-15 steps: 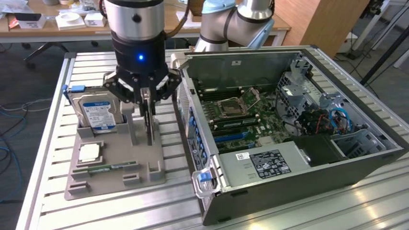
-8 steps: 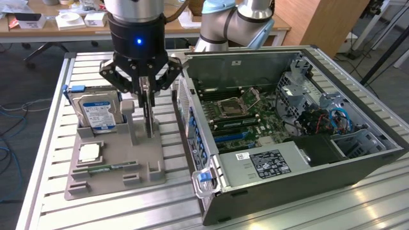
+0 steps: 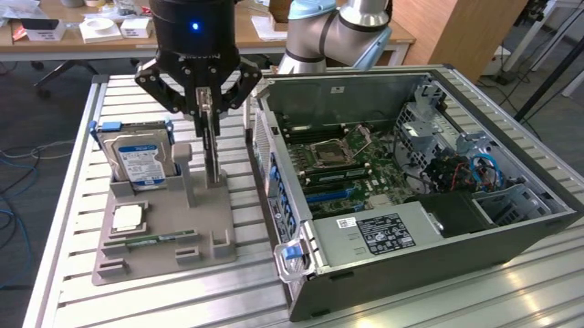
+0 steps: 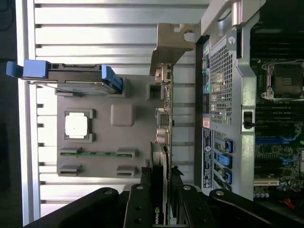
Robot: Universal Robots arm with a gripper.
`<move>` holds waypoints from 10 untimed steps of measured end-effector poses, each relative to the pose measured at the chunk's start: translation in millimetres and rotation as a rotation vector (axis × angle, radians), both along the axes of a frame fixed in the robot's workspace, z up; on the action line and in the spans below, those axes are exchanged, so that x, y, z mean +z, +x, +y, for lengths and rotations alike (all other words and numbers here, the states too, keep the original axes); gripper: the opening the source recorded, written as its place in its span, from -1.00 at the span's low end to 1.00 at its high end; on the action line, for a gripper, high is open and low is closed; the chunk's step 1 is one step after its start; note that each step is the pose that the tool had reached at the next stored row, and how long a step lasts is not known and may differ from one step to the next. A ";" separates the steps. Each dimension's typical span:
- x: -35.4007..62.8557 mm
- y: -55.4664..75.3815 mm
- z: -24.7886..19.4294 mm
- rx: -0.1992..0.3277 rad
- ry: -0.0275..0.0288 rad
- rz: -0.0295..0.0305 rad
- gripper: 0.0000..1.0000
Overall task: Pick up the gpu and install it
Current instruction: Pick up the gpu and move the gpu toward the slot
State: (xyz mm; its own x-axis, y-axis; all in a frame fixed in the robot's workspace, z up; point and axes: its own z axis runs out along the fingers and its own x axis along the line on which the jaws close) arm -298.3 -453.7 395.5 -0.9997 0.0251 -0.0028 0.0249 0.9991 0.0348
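One step in hand: the pick-up, install not yet begun.

- Gripper (image 3: 208, 113) is over the grey holder (image 3: 160, 263), jaws clenched on the gpu (image 3: 213, 154), one finger on each face near its top edge.
- Card stands upright, lower end down at the holder. Cannot tell if it has cleared its slot.
- Holder post (image 3: 182, 174) is just beside it on one side, the open computer case (image 3: 438, 266) near on the other.
- Judgement: the lift calls for a straight vertical pull, card kept square, before any travel toward the case's blue slots (image 3: 333, 195).
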 end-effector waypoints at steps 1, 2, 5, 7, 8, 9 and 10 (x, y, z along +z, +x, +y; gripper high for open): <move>2.5 0.0 0.0 0.001 0.0001 -0.0002 -0.47; 5.1 0.0 0.0 0.001 0.0001 -0.0003 -0.47; 13.6 0.0 0.0 0.002 0.0000 -0.0009 -0.47; 18.7 0.0 0.0 0.003 0.0002 -0.0018 -0.47; 21.2 0.0 0.0 0.004 0.0001 -0.0021 -0.47; 23.5 0.0 0.0 0.005 0.0001 -0.0028 -0.47; 25.9 0.0 0.0 0.006 0.0001 -0.0032 -0.47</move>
State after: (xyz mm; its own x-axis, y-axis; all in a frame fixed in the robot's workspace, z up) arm -298.3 -453.7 421.4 -0.9998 0.0194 -0.0060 0.0192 0.9992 0.0349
